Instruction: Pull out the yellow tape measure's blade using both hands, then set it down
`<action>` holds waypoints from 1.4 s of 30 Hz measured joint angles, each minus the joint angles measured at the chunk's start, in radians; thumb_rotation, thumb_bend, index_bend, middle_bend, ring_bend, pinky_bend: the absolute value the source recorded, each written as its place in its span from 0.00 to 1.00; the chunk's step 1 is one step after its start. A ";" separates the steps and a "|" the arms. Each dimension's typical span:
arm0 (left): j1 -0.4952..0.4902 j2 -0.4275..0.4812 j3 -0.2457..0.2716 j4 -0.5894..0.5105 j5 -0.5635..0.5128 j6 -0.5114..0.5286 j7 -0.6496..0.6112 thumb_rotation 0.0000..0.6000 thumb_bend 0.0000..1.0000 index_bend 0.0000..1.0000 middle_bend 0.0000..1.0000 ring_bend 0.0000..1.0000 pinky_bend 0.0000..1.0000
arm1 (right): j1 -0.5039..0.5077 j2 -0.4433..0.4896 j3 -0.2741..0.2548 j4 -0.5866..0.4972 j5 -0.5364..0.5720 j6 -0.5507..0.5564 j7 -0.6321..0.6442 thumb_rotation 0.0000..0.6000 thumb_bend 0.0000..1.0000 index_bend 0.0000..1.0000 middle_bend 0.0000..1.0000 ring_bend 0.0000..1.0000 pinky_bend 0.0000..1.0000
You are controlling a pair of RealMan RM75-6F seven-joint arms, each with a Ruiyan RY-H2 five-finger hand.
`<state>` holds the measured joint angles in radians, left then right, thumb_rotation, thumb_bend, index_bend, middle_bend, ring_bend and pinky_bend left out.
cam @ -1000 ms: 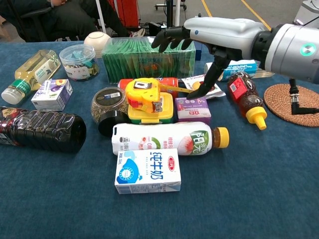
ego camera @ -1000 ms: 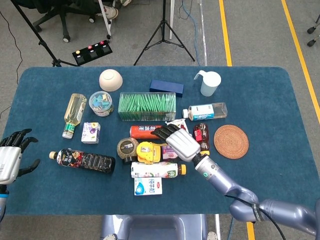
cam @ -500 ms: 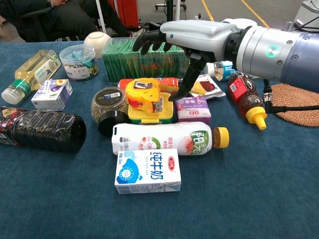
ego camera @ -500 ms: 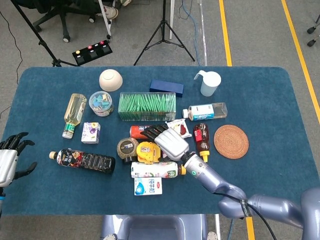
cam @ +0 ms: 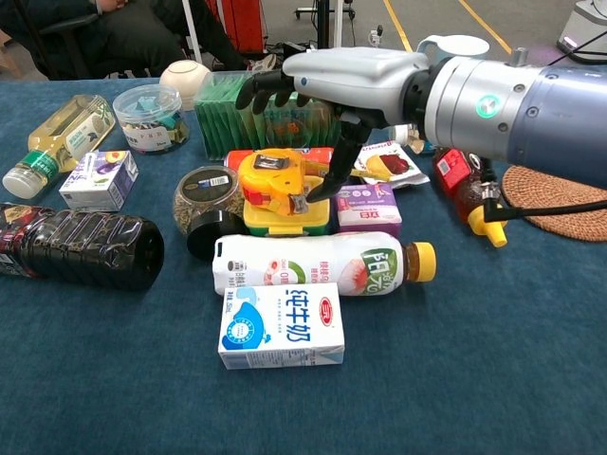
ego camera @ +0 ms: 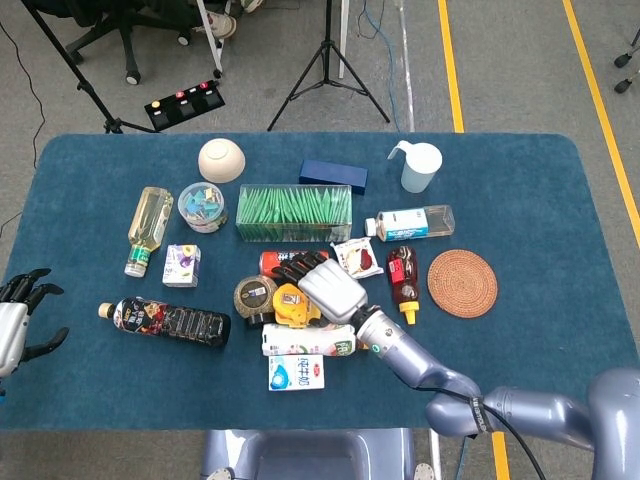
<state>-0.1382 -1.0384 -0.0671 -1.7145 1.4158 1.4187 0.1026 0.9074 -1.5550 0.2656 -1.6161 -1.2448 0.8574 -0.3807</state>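
Right hand (cam: pixel 327 81) hovers spread, holding nothing, above the yellow tape measure (cam: pixel 273 180), hemmed by milk bottle (cam: pixel 322 265) and jar (cam: pixel 204 204); left hand (ego camera: pixel 18 320) spread, empty

The yellow tape measure (cam: pixel 273 180) sits hemmed in by a dark jar (cam: pixel 202 202) leftward, a red can (cam: pixel 285 154) behind and a milk bottle (cam: pixel 322 266) in front, open only above.

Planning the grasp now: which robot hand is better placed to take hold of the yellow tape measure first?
The right robot hand: it hovers directly over the yellow tape measure, thumb beside it. The left robot hand sits at the table's far left edge.
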 measured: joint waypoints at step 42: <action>0.003 0.011 -0.014 0.070 0.017 0.017 -0.101 1.00 0.21 0.31 0.18 0.17 0.26 | 0.156 -0.028 0.003 -0.042 0.316 -0.003 -0.247 1.00 0.00 0.18 0.20 0.16 0.16</action>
<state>-0.1349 -1.0277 -0.0814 -1.6446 1.4330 1.4361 0.0012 1.0634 -1.5827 0.2685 -1.6580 -0.9283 0.8547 -0.6276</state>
